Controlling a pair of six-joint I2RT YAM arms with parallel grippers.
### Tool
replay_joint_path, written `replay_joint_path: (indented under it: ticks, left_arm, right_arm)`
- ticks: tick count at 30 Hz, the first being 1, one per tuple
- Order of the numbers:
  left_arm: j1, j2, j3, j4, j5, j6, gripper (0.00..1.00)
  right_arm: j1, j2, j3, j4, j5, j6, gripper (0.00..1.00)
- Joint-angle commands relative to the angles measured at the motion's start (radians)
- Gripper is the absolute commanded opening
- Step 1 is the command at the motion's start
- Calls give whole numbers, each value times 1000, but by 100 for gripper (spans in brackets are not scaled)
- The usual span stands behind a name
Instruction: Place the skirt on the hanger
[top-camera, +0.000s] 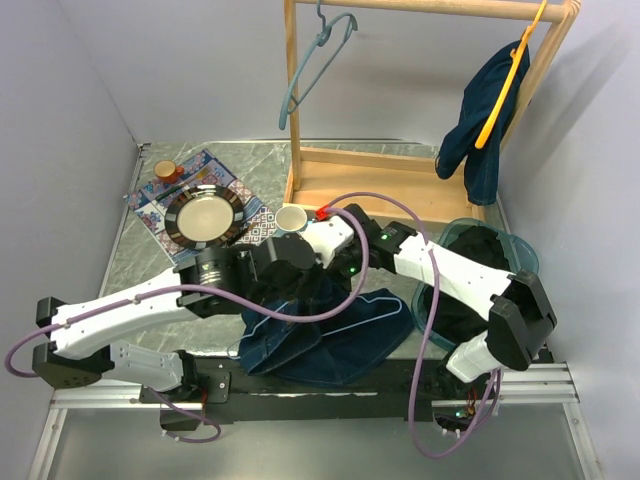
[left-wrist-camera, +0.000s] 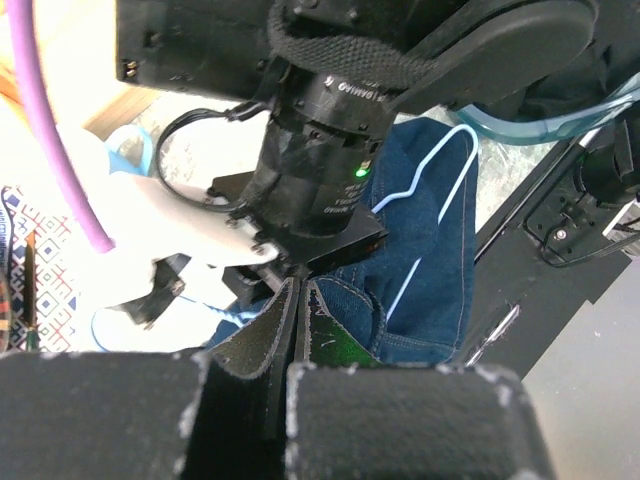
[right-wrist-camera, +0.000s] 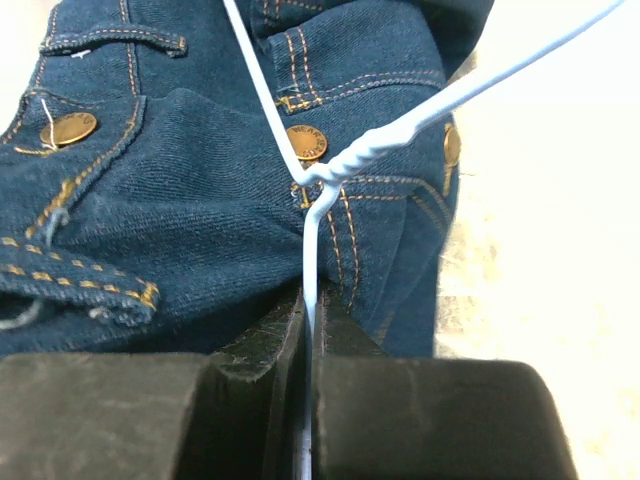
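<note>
The dark blue denim skirt (top-camera: 330, 340) lies crumpled at the table's near edge, under both wrists. A thin light blue wire hanger (left-wrist-camera: 432, 180) rests on it. In the right wrist view the hanger's twisted neck (right-wrist-camera: 370, 150) lies against the skirt's buttoned waistband (right-wrist-camera: 180, 190). My right gripper (right-wrist-camera: 312, 300) is shut on the wire just below that twist. My left gripper (left-wrist-camera: 297, 290) is shut, its pads pressed together with nothing visible between them. Denim (left-wrist-camera: 430, 250) lies beside its right finger. The right wrist fills the view directly ahead of it.
A wooden rack (top-camera: 400, 180) stands at the back with a teal hanger (top-camera: 318, 60) and a yellow hanger carrying a dark garment (top-camera: 485, 110). A teal basin of dark clothes (top-camera: 525, 250) sits on the right. A plate (top-camera: 205, 218) and a cup (top-camera: 291, 218) sit on the left.
</note>
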Motion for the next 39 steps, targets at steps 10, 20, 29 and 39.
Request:
replay_joint_path:
  ticks: [10,20,29,39]
  left_arm:
    - [5,-137,86,165,250,19,1]
    - [5,-255,-217,420,689,-127,1]
    - [-24,-253,-446,516,578,-225,33]
    - [-300,-1,-620,807,-97,-43,82]
  right_arm:
    - [4,-115,49,-85,186,-56,0]
    - [-62,-178,83,-131,240,-39,0]
    - [-73,-211,-9,-82,234,8,0]
    - [-111,-142,-23,-56,134,45,0]
